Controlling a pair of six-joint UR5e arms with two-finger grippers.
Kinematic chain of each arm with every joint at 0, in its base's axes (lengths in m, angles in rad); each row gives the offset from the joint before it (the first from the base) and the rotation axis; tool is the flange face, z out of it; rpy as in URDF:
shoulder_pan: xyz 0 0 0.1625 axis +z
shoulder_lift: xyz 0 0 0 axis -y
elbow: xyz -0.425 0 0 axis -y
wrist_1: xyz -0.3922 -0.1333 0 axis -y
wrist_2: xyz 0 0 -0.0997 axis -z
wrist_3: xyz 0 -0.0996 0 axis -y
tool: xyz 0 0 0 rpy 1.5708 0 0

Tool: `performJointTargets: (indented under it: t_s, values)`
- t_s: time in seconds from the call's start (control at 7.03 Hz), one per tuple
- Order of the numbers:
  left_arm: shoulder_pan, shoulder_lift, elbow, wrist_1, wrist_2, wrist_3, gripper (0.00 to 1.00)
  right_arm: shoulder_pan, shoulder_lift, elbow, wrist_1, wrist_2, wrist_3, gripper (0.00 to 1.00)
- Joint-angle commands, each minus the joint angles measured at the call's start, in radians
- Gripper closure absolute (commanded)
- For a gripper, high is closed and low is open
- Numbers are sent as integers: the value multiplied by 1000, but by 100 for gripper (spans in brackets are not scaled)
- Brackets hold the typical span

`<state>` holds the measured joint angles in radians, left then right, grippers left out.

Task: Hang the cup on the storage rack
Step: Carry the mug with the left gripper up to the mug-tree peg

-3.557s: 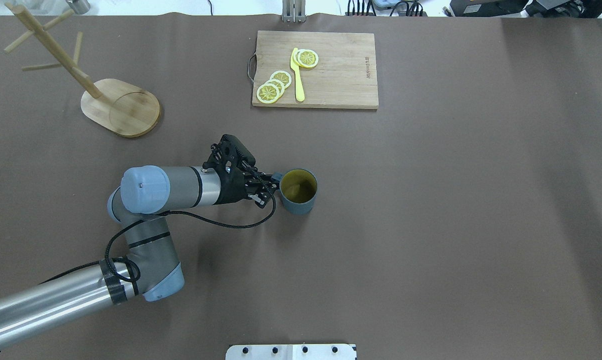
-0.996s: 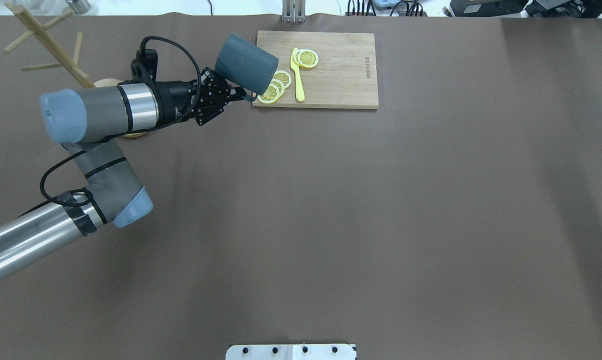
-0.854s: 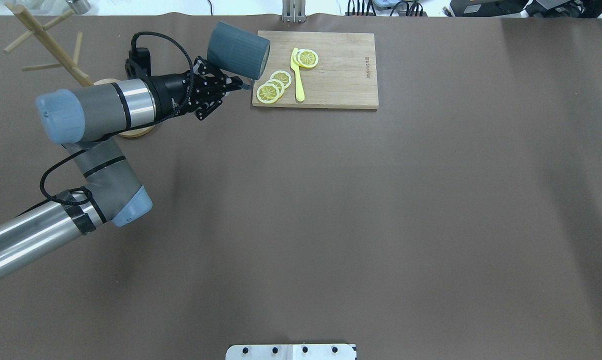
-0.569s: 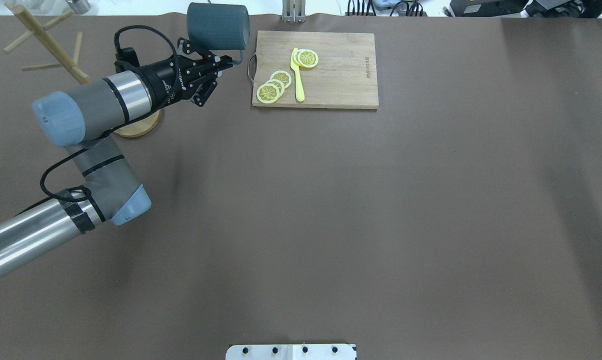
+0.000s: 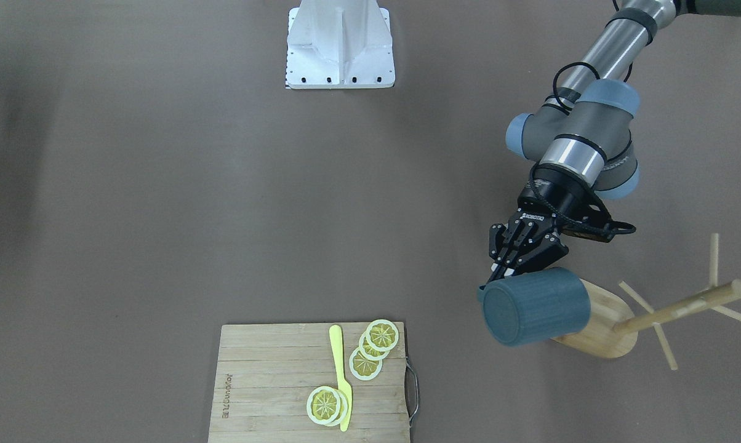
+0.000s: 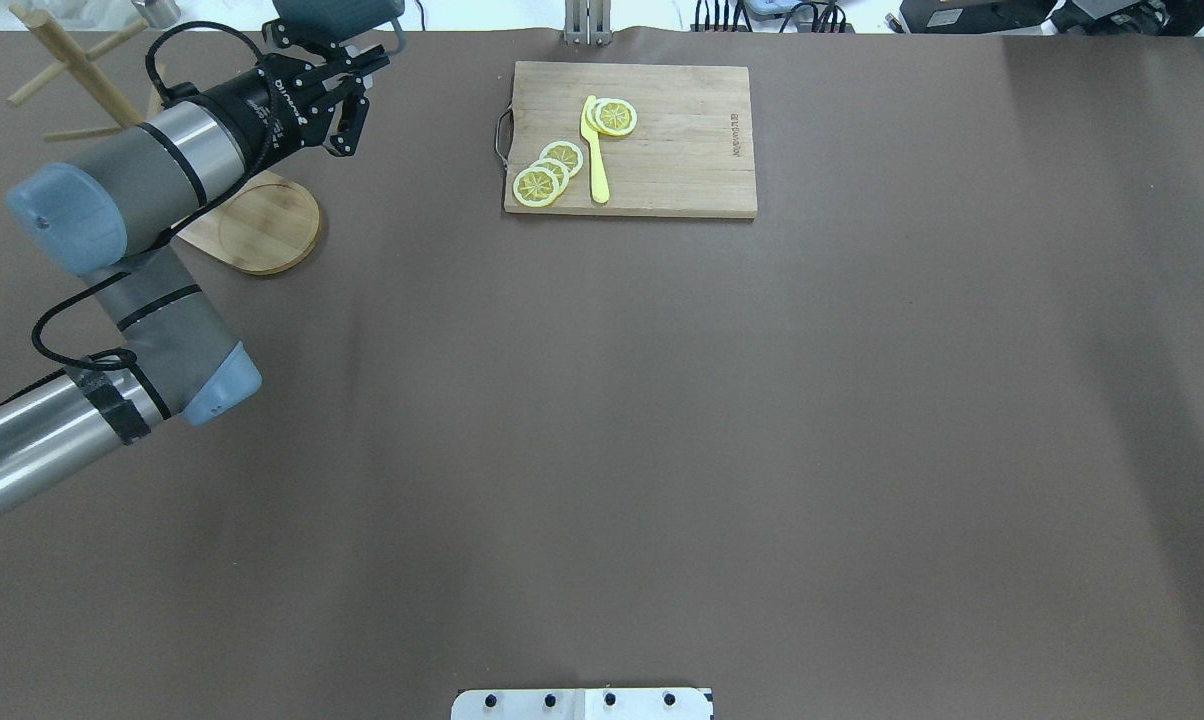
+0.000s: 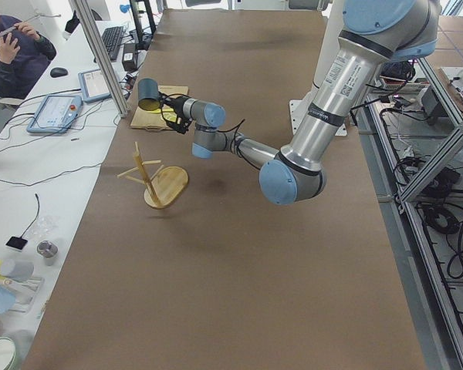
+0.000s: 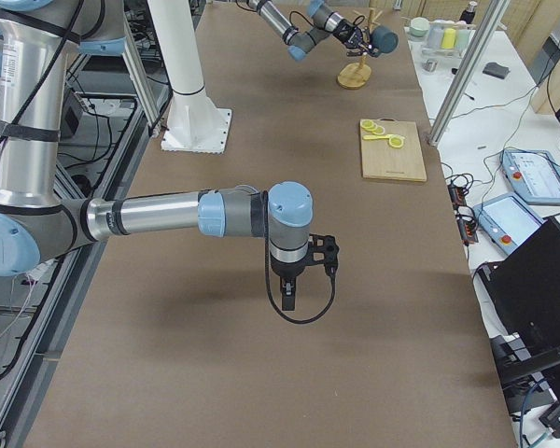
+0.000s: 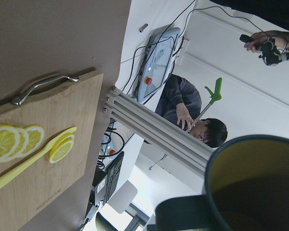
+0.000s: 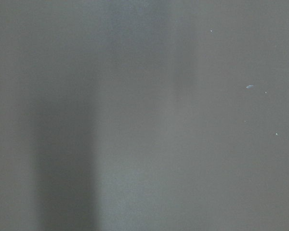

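Note:
My left gripper [image 5: 498, 275] is shut on the handle of the blue-grey ribbed cup [image 5: 533, 306] and holds it in the air, tipped on its side. In the overhead view the cup [image 6: 337, 15] is at the far table edge, right of the rack's pegs, with the gripper [image 6: 374, 55] just below it. The bamboo storage rack [image 5: 598, 323] stands beside and behind the cup; its post [image 6: 72, 60] and oval base [image 6: 262, 220] are partly hidden by my arm. The left wrist view shows the cup's olive interior [image 9: 255, 192]. My right gripper [image 8: 287, 301] hangs over the table far away; I cannot tell its state.
A rectangular cutting board [image 6: 652, 140] with lemon slices [image 6: 545, 172] and a yellow utensil [image 6: 594, 150] lies at the far middle. The robot's base plate [image 5: 340, 43] is at the near edge. Operators and desks are beyond the far edge [image 7: 15, 46].
My left gripper lifted the cup from the table's middle, tipped it sideways and carried it left and farther away, past the cutting board towards the rack.

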<state>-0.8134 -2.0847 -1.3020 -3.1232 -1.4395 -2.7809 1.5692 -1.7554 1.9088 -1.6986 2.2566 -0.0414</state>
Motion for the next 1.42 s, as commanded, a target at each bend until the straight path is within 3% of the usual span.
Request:
performJointTargets:
  t_s: [0.0, 0.43, 1.28]
  values:
    - [-32, 23, 4, -2, 2, -86, 100, 0, 2, 1, 1, -2, 0, 0]
    - [-59, 60, 125, -187, 2, -172, 100, -1, 4, 3, 1, -2, -2, 0]
    - [-89, 103, 219, -348, -4, -233, 100, 0, 16, 3, 1, -3, 0, 0]
